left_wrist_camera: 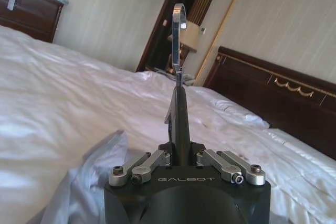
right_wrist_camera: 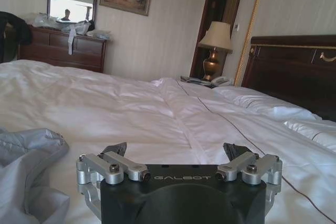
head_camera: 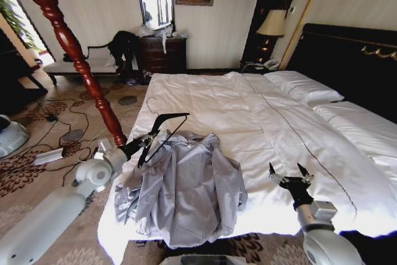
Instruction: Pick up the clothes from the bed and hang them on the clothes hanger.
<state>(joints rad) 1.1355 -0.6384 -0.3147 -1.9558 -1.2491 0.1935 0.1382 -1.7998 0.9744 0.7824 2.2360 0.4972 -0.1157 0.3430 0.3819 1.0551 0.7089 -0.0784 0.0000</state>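
Observation:
The clothes, a grey-blue shirt [head_camera: 186,190], lie crumpled on the near left corner of the bed [head_camera: 248,110]. My left gripper [head_camera: 147,139] is shut on the clothes hanger [head_camera: 172,116], holding it just above the shirt's far left edge. In the left wrist view the left gripper [left_wrist_camera: 178,129] clamps one arm of the hanger, its hook [left_wrist_camera: 179,17] points up, and shirt fabric [left_wrist_camera: 89,182] lies below. My right gripper [head_camera: 290,175] hovers open over the white duvet to the right of the shirt. In the right wrist view the right gripper [right_wrist_camera: 176,150] holds nothing, with the shirt [right_wrist_camera: 26,171] off to one side.
A red-brown wooden coat stand [head_camera: 74,48] rises left of the bed. Cables [head_camera: 68,134] litter the carpet there. Behind are a dark dresser [head_camera: 162,54], a black garment on a bench [head_camera: 123,44] and a lamp [head_camera: 272,26]. The dark headboard [head_camera: 353,60] and pillows [head_camera: 304,86] are right.

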